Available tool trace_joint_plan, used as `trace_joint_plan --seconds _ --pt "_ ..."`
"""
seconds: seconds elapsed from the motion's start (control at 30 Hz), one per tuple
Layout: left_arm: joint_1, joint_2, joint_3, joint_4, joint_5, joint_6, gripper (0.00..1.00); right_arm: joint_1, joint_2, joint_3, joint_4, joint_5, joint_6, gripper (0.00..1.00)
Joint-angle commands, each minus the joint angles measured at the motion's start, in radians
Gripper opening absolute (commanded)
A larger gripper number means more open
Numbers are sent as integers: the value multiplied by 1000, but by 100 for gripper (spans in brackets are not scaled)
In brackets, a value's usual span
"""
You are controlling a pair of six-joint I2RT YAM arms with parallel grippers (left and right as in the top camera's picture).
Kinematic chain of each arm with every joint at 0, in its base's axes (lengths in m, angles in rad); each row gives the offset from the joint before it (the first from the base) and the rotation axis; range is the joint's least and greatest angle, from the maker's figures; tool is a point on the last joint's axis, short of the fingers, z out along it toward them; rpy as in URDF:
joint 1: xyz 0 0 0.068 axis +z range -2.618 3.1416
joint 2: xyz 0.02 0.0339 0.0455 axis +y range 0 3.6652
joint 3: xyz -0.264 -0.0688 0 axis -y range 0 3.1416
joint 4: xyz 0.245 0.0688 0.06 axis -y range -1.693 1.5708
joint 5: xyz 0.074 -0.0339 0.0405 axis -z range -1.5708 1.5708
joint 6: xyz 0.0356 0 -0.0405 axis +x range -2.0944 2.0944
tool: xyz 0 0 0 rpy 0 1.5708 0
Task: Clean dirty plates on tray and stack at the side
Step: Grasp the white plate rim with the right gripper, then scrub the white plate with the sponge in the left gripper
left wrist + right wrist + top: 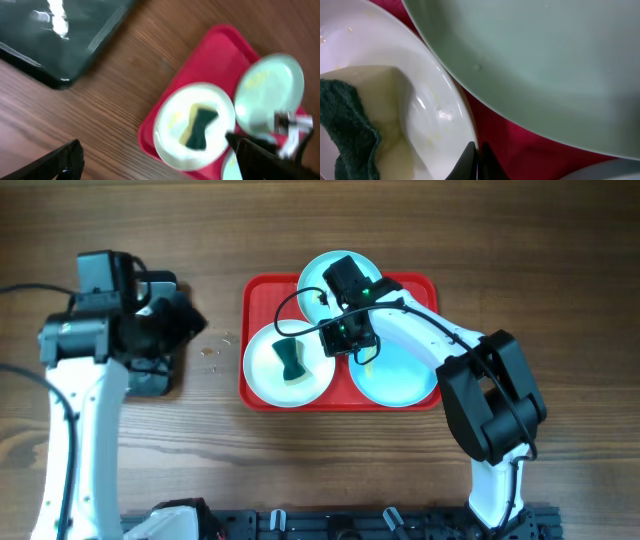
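Observation:
The red tray (262, 295) holds three plates. The white plate (265, 375) at its left carries a green and yellow sponge (291, 360). One turquoise plate (315, 280) is at the back, another (400, 380) at the right. My right gripper (332, 345) is shut on the white plate's right rim (465, 125), its fingertips (476, 157) pinching the edge beside the red tray floor (510, 130). The back turquoise plate (545, 60) fills the upper part of the right wrist view. My left gripper (190, 320) is open and empty above the table, left of the tray.
A narrow black tray (155, 375) lies at the left under my left arm and shows in the left wrist view (50, 35). A few crumbs (210, 350) lie on the wood between the two trays.

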Motion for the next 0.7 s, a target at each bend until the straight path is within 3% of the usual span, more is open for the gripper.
trace_joint_plan --seconds 0.0,0.03,0.1,0.17,0.2,0.33,0.4,0.57,0.67 --pt "-64 72 -78 58 154 85 78 0 27 3 -2 -12 -10 4" --pt "-84 92 -98 87 168 84 73 0 27 3 -2 -19 -10 4" --pt "-124 134 -136 151 190 58 55 0 27 3 -2 -27 -9 4" --pt "-168 181 -162 201 190 5 55 0 27 3 -2 -26 -10 4" --pt "-204 218 -177 245 190 -9 63 0 27 3 -2 -26 -10 4" --pt "-291 309 -183 337 189 -37 63 0 27 3 -1 -26 -10 4" --pt "-326 351 -183 381 183 -40 60 0 27 3 -1 -26 -10 4" --pt "-345 430 -183 409 178 -45 39 0 27 3 -2 -26 -10 4" --pt "-345 462 -183 398 183 -44 38 0 27 3 0 -26 -10 4"
